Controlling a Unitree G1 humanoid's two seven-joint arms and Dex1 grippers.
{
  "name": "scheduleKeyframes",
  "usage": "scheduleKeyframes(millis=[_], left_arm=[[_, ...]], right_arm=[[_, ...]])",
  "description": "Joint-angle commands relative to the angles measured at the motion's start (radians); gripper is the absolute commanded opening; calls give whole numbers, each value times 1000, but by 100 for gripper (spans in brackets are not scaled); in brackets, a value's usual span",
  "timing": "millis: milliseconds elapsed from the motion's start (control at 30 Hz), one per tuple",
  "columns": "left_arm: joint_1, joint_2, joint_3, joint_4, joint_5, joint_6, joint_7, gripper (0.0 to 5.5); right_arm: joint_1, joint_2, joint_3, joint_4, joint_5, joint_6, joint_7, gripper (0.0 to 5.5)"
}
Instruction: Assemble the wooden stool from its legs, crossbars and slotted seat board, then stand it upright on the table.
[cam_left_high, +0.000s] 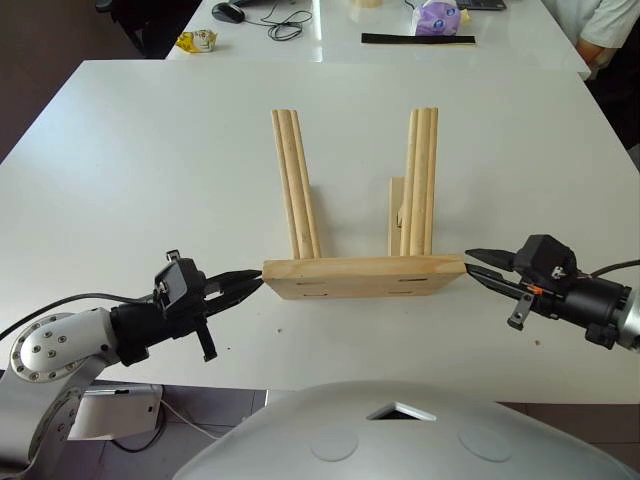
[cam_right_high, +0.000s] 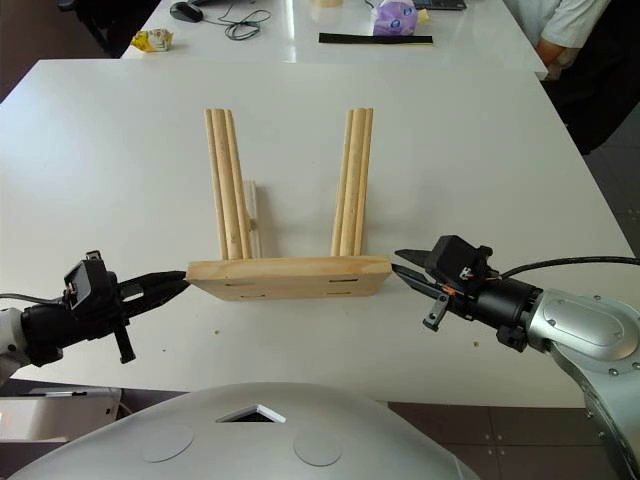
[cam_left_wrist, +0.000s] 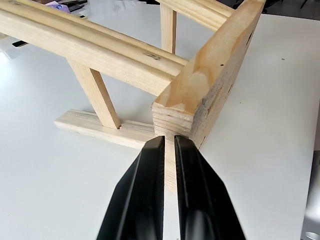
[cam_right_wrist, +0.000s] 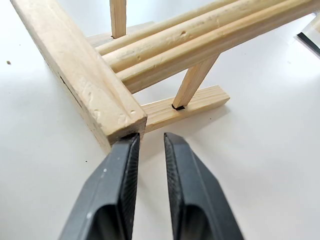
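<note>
One stool counted, with one seat board. Two rod bundles noted: left bundle, right bundle, three rods each, six in all. Two flat strips counted: left strip, right strip. Two posts seen: left post, right post. Two grippers counted: left gripper, right gripper. Two tables seen: near table, far table. On far table, one each counted: mouse, cable, yellow wrapper, purple bag, black strip.
</note>
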Motion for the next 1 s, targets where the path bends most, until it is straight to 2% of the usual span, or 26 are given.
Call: scheduleKeyframes(millis=[33,267,367,467,567,667,900,1000], left_arm=[[-35,16,-2,-121,-102,36,-49,38],[-27,5,-64,33,123,-82,-155,38],[-17,9,-85,119,217,-177,-202,38],[-22,15,-106,214,293,-268,-248,76],[-44,20,-147,384,428,-459,-288,123],[-83,14,-184,503,486,-583,-310,125],[-250,-92,-279,631,502,-698,-255,125],[-278,-117,-303,646,500,-731,-242,125]], right_arm=[[-28,-42,8,-73,187,-42,26,90],[59,-27,56,24,9,-76,77,90],[88,-31,66,102,-40,-142,139,126],[112,-37,91,195,-109,-218,193,164],[95,-36,146,311,-199,-302,218,210],[54,-22,196,387,-250,-358,228,212],[-60,23,388,470,-384,-432,204,212],[-79,34,414,481,-398,-438,206,212]])
